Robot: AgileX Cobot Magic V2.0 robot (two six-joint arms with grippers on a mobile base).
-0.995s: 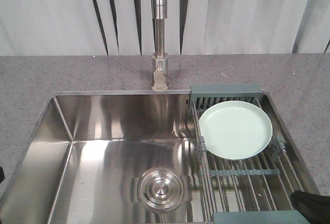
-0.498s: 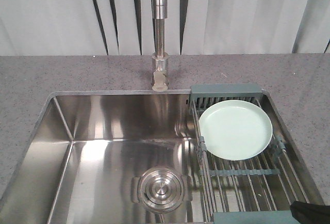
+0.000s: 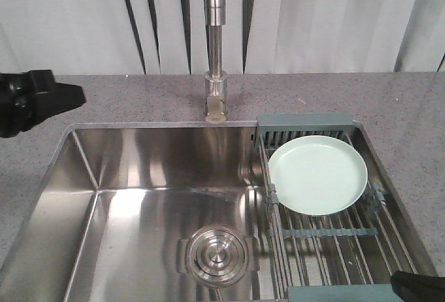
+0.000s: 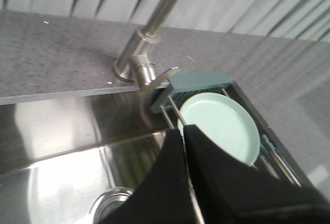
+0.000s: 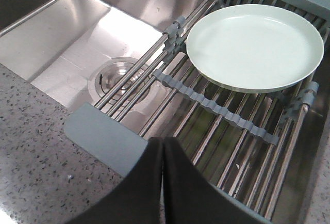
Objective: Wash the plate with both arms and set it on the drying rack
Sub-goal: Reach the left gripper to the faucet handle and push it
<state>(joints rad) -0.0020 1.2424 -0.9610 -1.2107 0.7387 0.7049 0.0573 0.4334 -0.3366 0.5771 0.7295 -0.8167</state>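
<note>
Left hand (image 4: 184, 131): fingers pressed together with no gap, clenched on nothing. In the front view it shows as a black shape (image 3: 35, 100) over the grey speckled desk (image 3: 104, 97), at the far left corner of the sink (image 3: 139, 204). Its wrist view looks across the basin toward the tap (image 4: 149, 43) and the rack.

Right hand (image 5: 163, 146): fingers likewise closed flat against each other, empty. It hangs above the near grey-green end bar (image 5: 103, 136) of the drying rack (image 5: 216, 110); the front view catches only a black corner of it (image 3: 421, 287) at the lower right edge.

Plate (image 3: 318, 175): pale mint green, lying face up on the wires of the drying rack (image 3: 327, 232), in its far half, close to the far end bar (image 3: 304, 122). Neither hand touches it.

Rack spans the right end of the sink. Drain (image 3: 217, 255) sits in the basin floor, left of the rack.
</note>
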